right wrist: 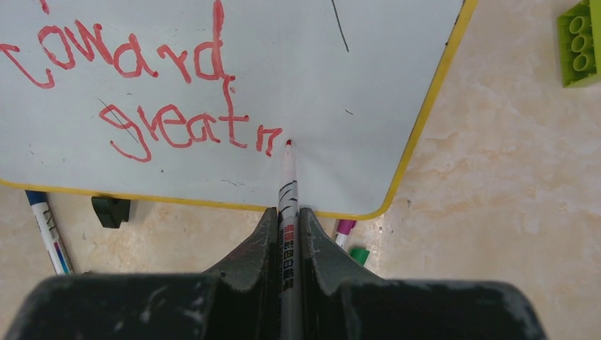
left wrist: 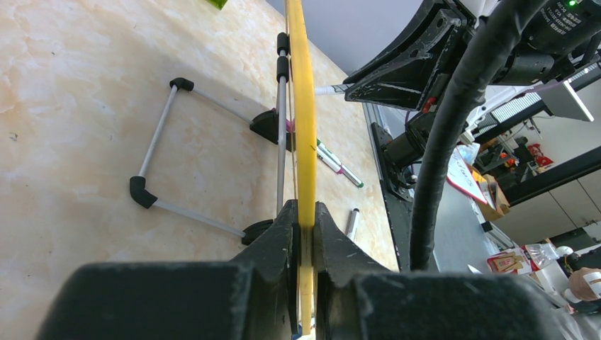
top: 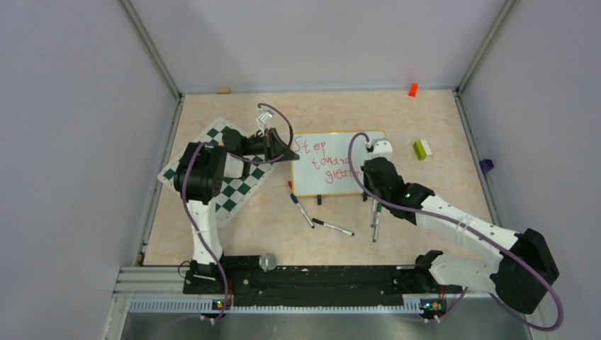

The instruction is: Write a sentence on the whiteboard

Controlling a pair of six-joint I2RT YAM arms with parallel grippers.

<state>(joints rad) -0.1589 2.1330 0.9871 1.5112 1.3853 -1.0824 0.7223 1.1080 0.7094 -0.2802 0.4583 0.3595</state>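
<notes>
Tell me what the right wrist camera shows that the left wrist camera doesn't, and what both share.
Only the right wrist view: the red handwritten sentence on the face of the small white yellow-framed whiteboard, the thin red-tipped marker clamped in the right gripper with its tip beside the last stroke, and a lime-green plastic brick. Only the left wrist view: the left gripper shut on the whiteboard's frame edge, and the silver wire stand with black caps behind it. Both: the whiteboard, the beige table and loose markers lying on it.
</notes>
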